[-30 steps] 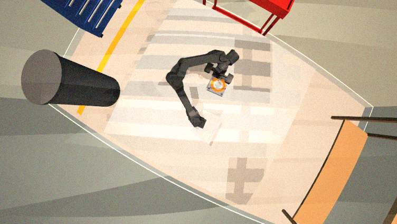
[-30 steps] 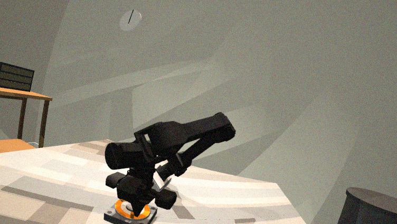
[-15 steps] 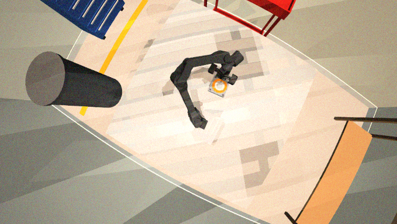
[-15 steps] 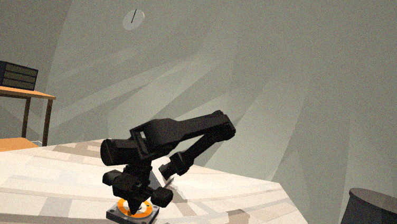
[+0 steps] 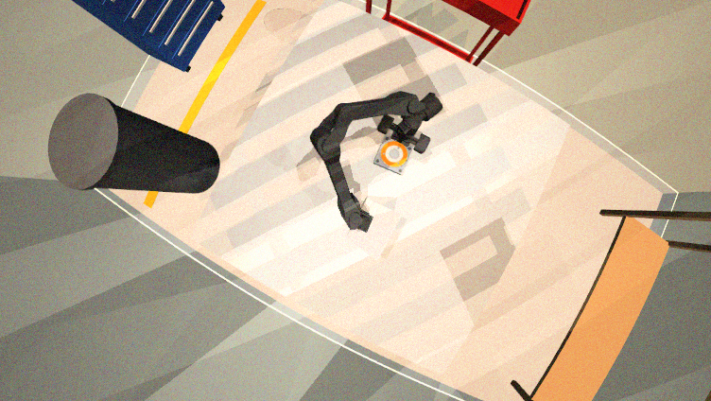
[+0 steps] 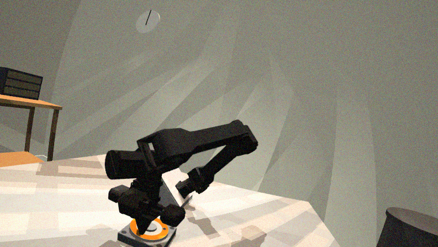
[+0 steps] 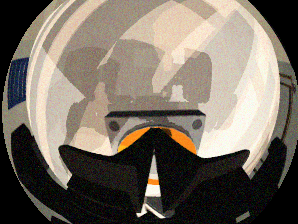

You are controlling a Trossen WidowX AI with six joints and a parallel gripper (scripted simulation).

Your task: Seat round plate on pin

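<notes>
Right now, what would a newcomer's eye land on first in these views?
Probably the round orange-rimmed plate on its grey square base, mid-table. Next, the black arm's gripper, jaws shut on nothing, its tip pointing down at the plate in the exterior view. Beyond that, the big dark cylinder standing beyond the table's edge in the top view.
</notes>
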